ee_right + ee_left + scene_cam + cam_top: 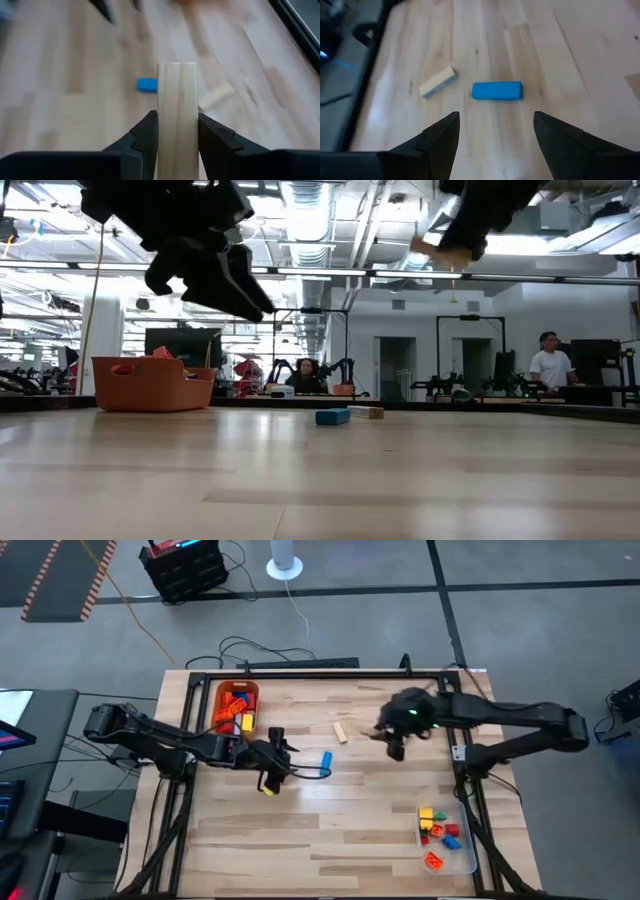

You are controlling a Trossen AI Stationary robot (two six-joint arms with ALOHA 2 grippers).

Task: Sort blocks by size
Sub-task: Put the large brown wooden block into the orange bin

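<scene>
The wooden table is spanned by both arms in the high view. An orange bin of long blocks is seen at about ten o'clock from the table's centre, and a clear tray of small blocks at about four o'clock. The right gripper, raised at about one o'clock, is closed on a long tan block gripped across its narrow faces. The left gripper, at about nine o'clock, is held wide apart and empty. A long blue block lies flat just beyond it, and a second tan block rests near, toward twelve o'clock.

The blocks are judged light, rigid and smooth, so slipping is likely unless they are pinched squarely across the short width at mid-length. Nothing is seen to crowd the blue block; the right arm overhead could be met if both arms reach for the bin.
</scene>
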